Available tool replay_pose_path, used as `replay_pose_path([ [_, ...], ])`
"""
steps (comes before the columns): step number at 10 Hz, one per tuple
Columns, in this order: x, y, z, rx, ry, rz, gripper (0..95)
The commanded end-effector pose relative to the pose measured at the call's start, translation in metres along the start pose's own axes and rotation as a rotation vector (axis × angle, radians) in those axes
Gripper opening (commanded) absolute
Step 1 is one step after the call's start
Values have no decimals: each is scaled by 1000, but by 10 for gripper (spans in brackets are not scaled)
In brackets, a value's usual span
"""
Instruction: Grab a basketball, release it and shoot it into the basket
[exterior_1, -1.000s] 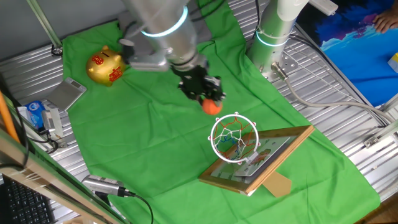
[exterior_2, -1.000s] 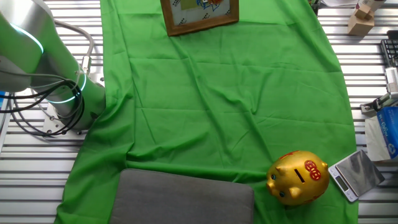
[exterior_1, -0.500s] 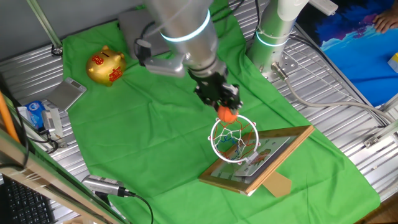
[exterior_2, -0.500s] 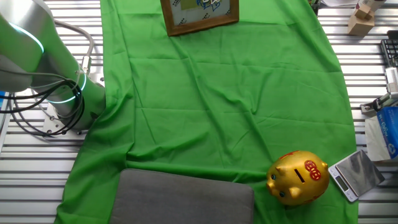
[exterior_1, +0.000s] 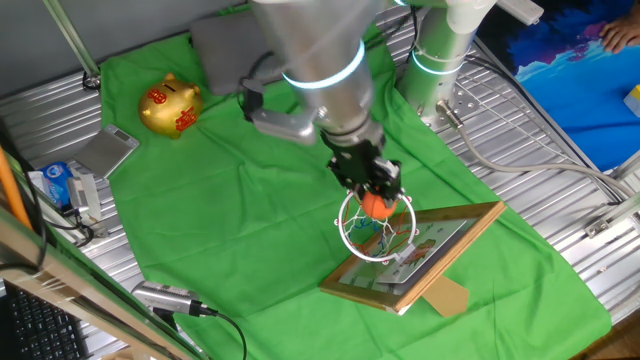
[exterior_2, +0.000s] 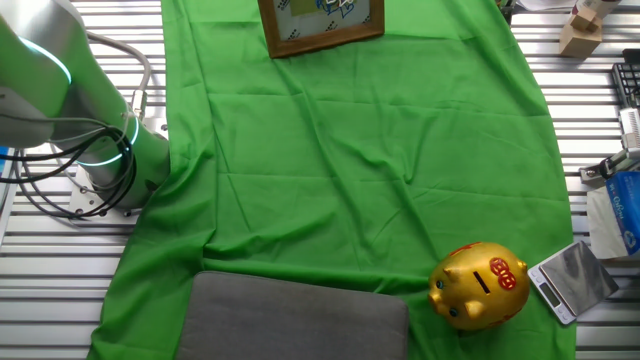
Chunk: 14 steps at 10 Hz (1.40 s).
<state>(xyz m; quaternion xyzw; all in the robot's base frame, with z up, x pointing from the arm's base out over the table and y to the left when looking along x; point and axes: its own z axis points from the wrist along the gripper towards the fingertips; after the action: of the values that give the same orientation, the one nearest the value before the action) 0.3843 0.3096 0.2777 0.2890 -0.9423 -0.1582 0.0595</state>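
In one fixed view my gripper (exterior_1: 374, 198) is shut on the small orange basketball (exterior_1: 375, 207) and holds it right over the white rim of the basket (exterior_1: 377, 225), whose red-and-white net hangs from a wooden-framed backboard (exterior_1: 425, 255) lying tilted on the green cloth. The ball sits at the rim's opening, between the black fingers. In the other fixed view only the lower part of the backboard (exterior_2: 320, 25) shows at the top edge; the gripper, the ball and the hoop are out of view there.
A golden piggy bank (exterior_1: 170, 106) (exterior_2: 478, 285) stands on the green cloth (exterior_1: 260, 200). A small silver scale (exterior_1: 110, 150) and a blue box (exterior_1: 55, 180) lie beside it on the metal table. A second arm's base (exterior_1: 440, 60) stands at the back.
My gripper has carried the ball right and down across the cloth, from beside the hoop to directly over its rim. The other fixed view has not changed.
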Motion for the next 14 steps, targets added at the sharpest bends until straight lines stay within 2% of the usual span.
replay_pose_path([
  [1, -1, -6, 6, 19, -4, -30, 0],
  [2, -2, -10, 10, 22, -12, -36, 0],
  [4, -2, -13, 14, 34, -2, -44, 0],
  [8, -2, -13, 14, 37, -9, -85, 760],
  [14, -2, -12, 12, 41, -8, -103, 760],
])
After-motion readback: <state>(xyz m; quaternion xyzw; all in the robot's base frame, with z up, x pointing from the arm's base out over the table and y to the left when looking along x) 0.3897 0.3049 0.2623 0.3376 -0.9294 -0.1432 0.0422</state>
